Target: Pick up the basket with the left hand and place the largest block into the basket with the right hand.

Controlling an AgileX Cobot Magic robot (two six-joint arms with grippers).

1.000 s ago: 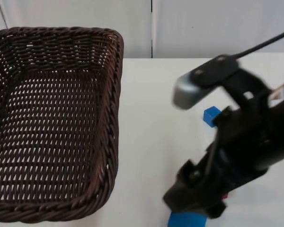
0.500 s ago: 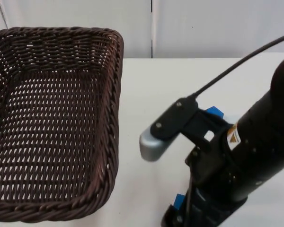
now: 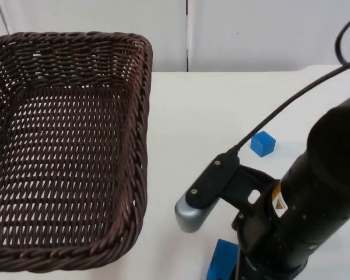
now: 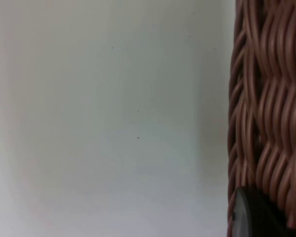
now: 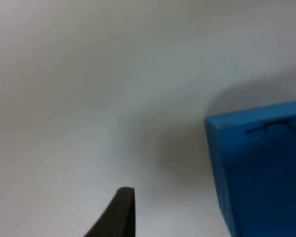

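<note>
The right gripper (image 5: 126,212) sits at the lower right of the top view, under the big black right arm (image 3: 315,204), so in that view you cannot see its tips. In the right wrist view one black fingertip (image 5: 119,210) stands over the white table (image 5: 89,74), apart from the big blue block (image 5: 261,168). This claw is open. A second ago the arm was higher in the top view and hid part of the small blue cube; half a second ago it had slid down and to the left. Now it has gone lower again, and the small blue cube (image 3: 262,143) sits out in the open, in the right middle of the picture. The big blue block (image 3: 223,261) now peeks out at the bottom edge, just left of the arm. It is bright blue with flat sides and sharp edges, and it has a thin dark mark on its top face. It looks much bigger than the cube. The left gripper (image 4: 259,217) shows one dark tip pressed up against the woven wall of the basket (image 4: 266,108); I cannot tell if it is open or closed. The basket (image 3: 64,146) is dark brown wicker and fills the left side of the top view. It has not moved and nothing lies inside it
</note>
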